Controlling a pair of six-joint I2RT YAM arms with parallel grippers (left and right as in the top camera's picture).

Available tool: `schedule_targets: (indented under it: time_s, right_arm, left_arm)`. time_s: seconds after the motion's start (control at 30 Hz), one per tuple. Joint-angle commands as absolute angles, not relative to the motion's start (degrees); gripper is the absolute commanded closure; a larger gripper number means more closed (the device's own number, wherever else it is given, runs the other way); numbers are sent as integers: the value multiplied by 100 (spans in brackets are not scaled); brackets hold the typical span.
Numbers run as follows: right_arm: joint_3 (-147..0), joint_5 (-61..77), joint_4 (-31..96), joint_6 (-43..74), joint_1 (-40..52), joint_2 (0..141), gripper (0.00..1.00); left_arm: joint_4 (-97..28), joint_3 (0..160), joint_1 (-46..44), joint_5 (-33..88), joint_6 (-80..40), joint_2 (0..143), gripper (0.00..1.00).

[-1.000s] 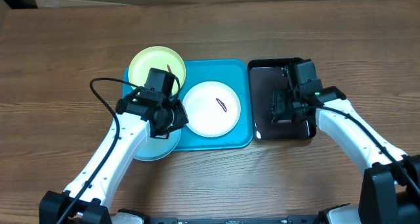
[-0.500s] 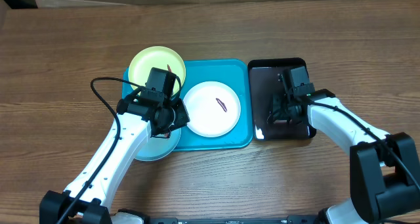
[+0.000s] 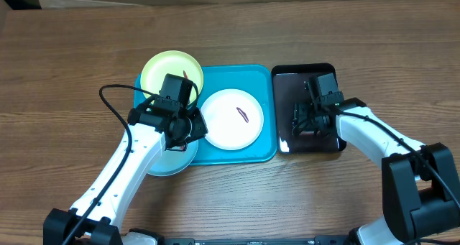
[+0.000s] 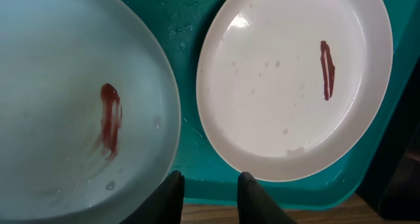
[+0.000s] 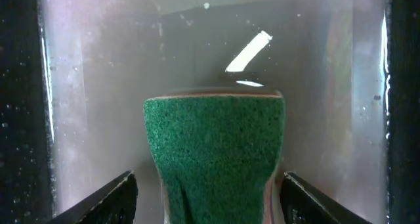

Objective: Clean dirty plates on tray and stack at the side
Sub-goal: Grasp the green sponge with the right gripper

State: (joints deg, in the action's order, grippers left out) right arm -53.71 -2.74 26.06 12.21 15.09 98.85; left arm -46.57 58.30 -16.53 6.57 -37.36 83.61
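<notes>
The turquoise tray [image 3: 248, 80] holds the white plate [image 3: 231, 118], which has a reddish smear. The pale yellow plate [image 3: 171, 72] lies over the tray's back left corner. The light blue plate [image 3: 167, 162] lies over its front left corner. My left gripper [image 3: 188, 132] is open and empty above the gap between the blue plate [image 4: 65, 86] and the white plate [image 4: 295, 79]. My right gripper [image 3: 309, 119] is open low in the black tray [image 3: 287, 83]. A green sponge [image 5: 215, 152] stands between its fingers [image 5: 111, 198] with gaps on both sides.
The black tray's floor [image 5: 98, 86] is wet and glossy, with raised walls at both sides. Bare wooden table [image 3: 359, 29] surrounds both trays. A cable [image 3: 108, 101] loops off my left arm.
My right arm has moved lower over the black tray. My left arm and the plates have not moved.
</notes>
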Motion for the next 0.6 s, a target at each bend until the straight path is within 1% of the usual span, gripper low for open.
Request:
schedule_targets:
  time_s: [0.0,0.1,0.47,0.57]
  right_arm:
    - [-5205,-250,2399,1251,1538,9915,28]
    - [-5133,-252,2206,1249,1538,9915,28]
    - [-5133,-357,1815,1249,1538,10224,30]
    - [-5133,-357,1787,1247,1538,10304,41]
  left_arm:
    - [-4630,5776,-1708,600,-3776,8374,68]
    - [-4644,5776,-1708,598,-3776,8374,66]
    - [-4646,5776,-1708,600,-3776,8374,65]
    - [-4646,5776,-1708,600,-3776,8374,65]
